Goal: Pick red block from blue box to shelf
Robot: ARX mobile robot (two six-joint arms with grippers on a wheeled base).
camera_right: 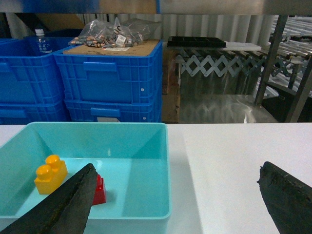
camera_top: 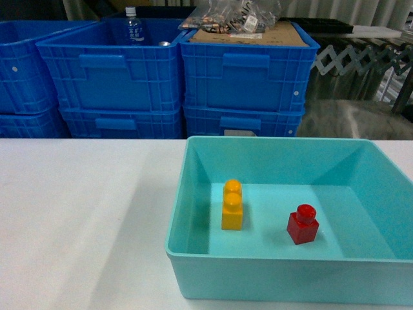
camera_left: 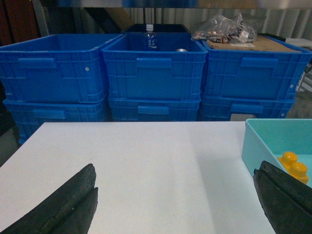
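The head camera is looking forward and slanting down from close above the blue box (camera_top: 193,194) on the table (camera_top: 77,213), taking in the blue crates (camera_top: 174,71) behind. The left wrist camera is sitting low over the table, facing level toward the same crates (camera_left: 153,73) and catching only the box's left corner (camera_left: 256,141). The right wrist camera is looking likewise from farther right, sharing the box (camera_right: 146,146) and the rightmost crates (camera_right: 114,78).

A white counter (camera_top: 77,213) fills the near part. Far behind it stand stacked dark blue crates (camera_top: 242,77). One crate holds a water bottle (camera_top: 132,27). Pale curtains (camera_right: 214,27) hang far right.
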